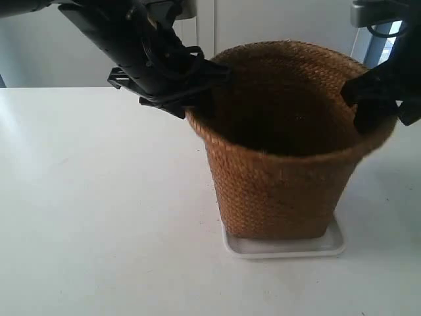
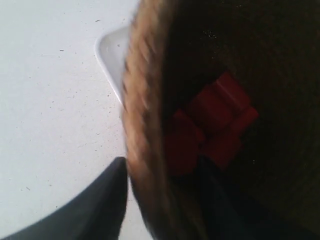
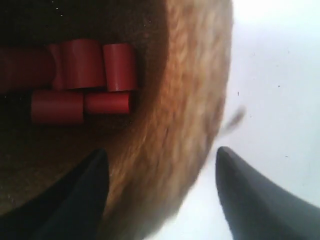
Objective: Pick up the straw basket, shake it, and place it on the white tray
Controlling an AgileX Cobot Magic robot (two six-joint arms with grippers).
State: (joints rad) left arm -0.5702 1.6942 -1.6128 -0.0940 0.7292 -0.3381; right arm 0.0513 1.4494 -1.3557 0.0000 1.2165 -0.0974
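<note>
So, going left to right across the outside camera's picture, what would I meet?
The pincer at the exterior view's left → the straw basket → the pincer at the exterior view's right.

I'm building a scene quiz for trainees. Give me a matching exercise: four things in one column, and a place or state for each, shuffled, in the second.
Things:
1. basket
2. tray
3. red cylinders
4. right gripper

Places or states:
A. lying inside the basket
B. one finger on each side of the basket's rim
C. brown, standing on the tray
D. white, beneath the basket

Pairs: 1-C, 2-D, 3-A, 4-B
</note>
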